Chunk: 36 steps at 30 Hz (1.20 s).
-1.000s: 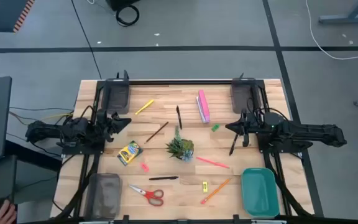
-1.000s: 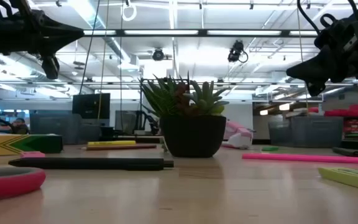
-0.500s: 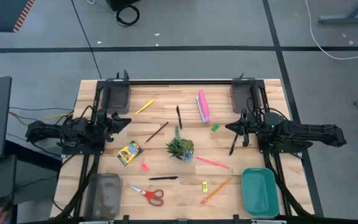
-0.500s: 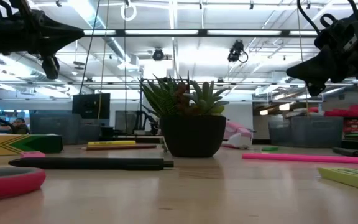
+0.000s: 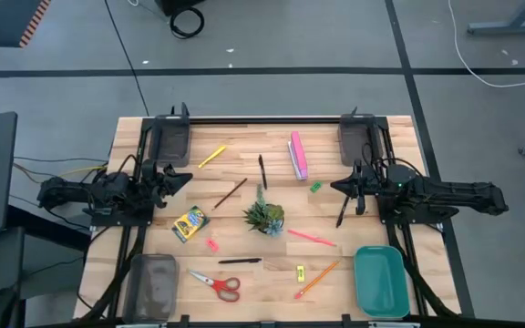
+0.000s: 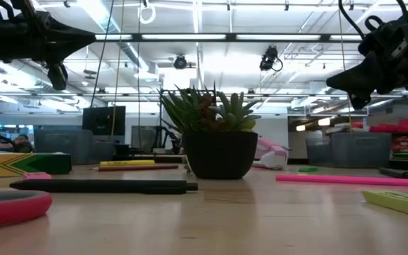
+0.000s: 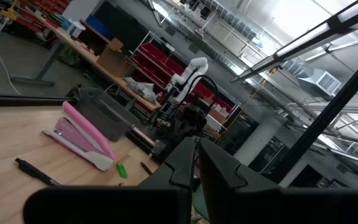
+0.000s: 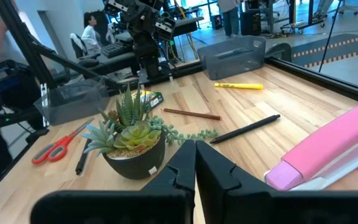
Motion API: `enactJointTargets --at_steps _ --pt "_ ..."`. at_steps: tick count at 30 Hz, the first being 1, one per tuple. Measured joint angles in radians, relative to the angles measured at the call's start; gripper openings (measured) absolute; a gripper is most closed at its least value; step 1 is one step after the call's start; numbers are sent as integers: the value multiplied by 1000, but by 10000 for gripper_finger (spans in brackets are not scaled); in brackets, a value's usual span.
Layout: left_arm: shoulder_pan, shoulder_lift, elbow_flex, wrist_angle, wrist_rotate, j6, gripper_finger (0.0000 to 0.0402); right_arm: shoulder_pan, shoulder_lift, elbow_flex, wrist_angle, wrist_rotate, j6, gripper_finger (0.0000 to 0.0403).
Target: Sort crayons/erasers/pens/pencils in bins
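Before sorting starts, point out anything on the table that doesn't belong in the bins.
Three things fit no category: the potted plant at the centre, the red-handled scissors beside the translucent bin, and a pink stapler near the far edge. Nothing looks spilled or damaged.

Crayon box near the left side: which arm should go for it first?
Left, probably. The left gripper hovers just above the crayon box on its own side. The right gripper hangs across the table, with the plant between it and the box.
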Motion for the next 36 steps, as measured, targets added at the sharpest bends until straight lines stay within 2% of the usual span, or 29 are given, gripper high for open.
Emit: enactJointTargets --at_steps 24,28,30,34,36 --pt "0 0 0 3 -2 2 39 0 0 0 0 0 0 19" --pt "15 13 1 78 -86 -4 36 0 0 0 0 0 0 19" --pt "22 32 39 115 -26 50 33 0 0 0 0 0 0 19" --pt "24 142 222 48 204 327 28 0 3 0 0 0 0 19" --pt "26 239 350 -73 192 375 29 0 3 0 0 0 0 19"
